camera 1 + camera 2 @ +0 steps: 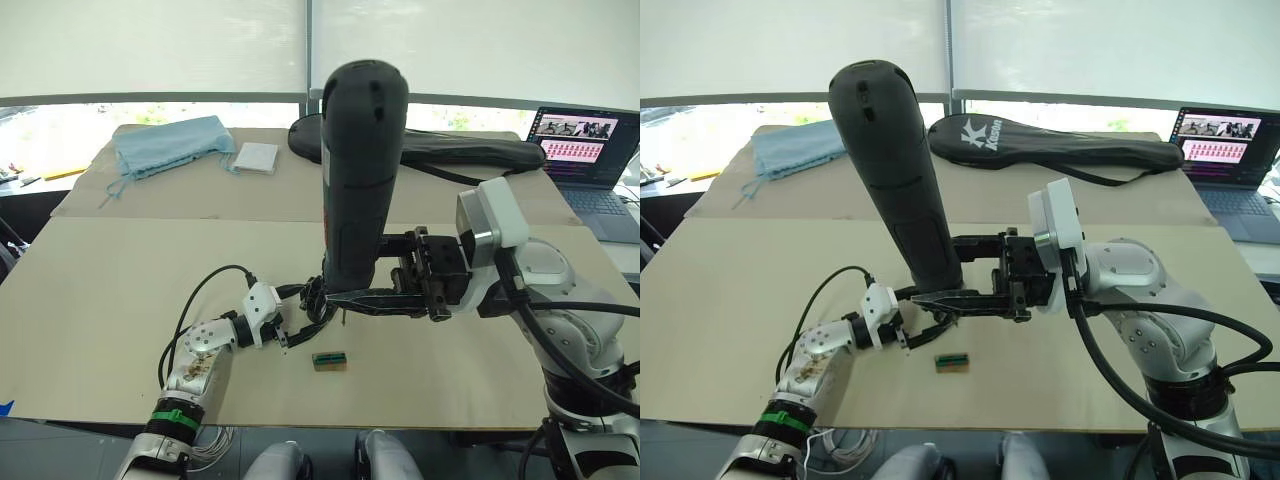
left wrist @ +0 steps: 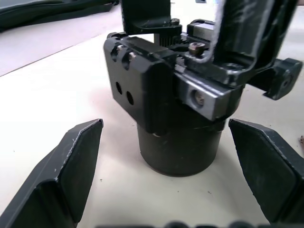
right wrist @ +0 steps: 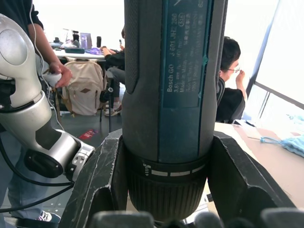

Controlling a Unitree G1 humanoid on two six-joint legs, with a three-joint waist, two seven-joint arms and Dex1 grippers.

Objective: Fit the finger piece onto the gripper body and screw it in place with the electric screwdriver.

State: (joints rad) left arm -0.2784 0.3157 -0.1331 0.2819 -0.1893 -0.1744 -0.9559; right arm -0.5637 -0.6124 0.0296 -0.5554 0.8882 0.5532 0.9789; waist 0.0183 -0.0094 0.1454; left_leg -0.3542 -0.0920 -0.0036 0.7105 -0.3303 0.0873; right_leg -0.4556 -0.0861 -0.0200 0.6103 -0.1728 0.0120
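The electric screwdriver (image 1: 362, 170) stands upright over the middle of the table, bit end down, and my right gripper (image 1: 348, 292) is shut on its lower barrel (image 3: 168, 142). Just to its left the gripper body (image 2: 178, 142), a black cylinder with a screwed block on top, stands on the table. My left gripper (image 2: 165, 124) is open, one finger on each side of the body and neither touching it. In the left eye view this left gripper (image 1: 300, 322) sits low beside the screwdriver's tip. I cannot tell the finger piece apart from the other black parts.
A small green-and-tan block (image 1: 329, 361) lies near the front edge of the table (image 1: 120, 300). At the back are a black racket bag (image 1: 1060, 145), a blue cloth bag (image 1: 170, 143) and a white pad (image 1: 256, 158). A laptop (image 1: 590, 150) stands far right. People sit behind in the right wrist view.
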